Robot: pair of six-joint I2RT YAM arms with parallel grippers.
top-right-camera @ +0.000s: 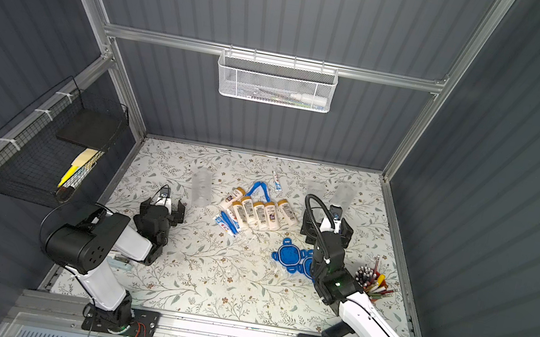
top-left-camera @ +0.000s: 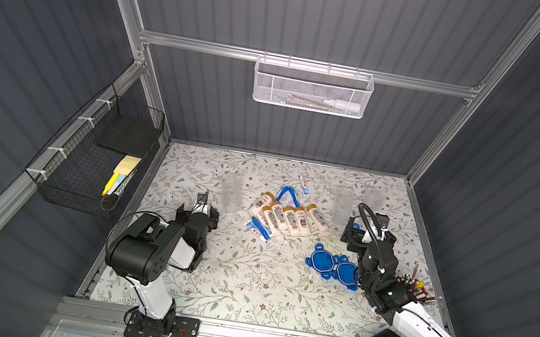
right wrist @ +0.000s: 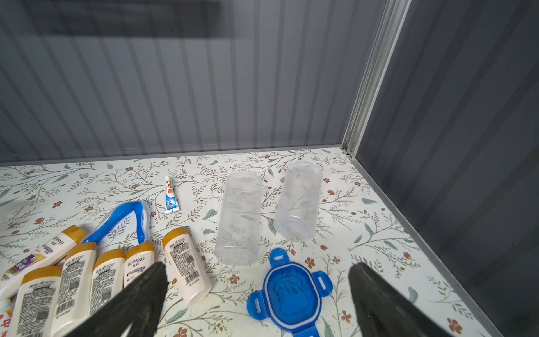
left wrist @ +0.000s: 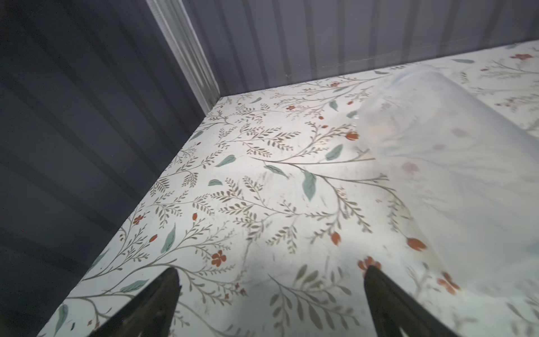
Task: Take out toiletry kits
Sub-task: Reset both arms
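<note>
Several cream bottles point(top-left-camera: 290, 216) point(top-right-camera: 260, 213) with tan caps lie side by side at the middle of the floral table. Blue toothbrushes point(top-left-camera: 288, 197) point(right wrist: 125, 218) lie just behind them. One toothpaste tube point(top-left-camera: 305, 185) point(right wrist: 170, 195) lies farther back, and more tubes point(top-left-camera: 259, 229) lie at the bottles' front left. My left gripper point(top-left-camera: 198, 213) point(left wrist: 271, 271) is open and empty, left of the pile, beside a clear jar point(top-left-camera: 231, 192) point(left wrist: 452, 175) lying on its side. My right gripper point(top-left-camera: 368, 231) point(right wrist: 259, 267) is open and empty, right of the bottles point(right wrist: 186, 265).
Two more clear jars point(right wrist: 239, 218) point(right wrist: 299, 204) lie at the back right. Blue clip lids point(top-left-camera: 323, 261) point(right wrist: 291, 294) rest near the right arm. A pen cup point(top-left-camera: 415, 285) stands at the right edge. A black wire basket point(top-left-camera: 93, 161) and a white mesh basket point(top-left-camera: 310, 88) hang on the walls.
</note>
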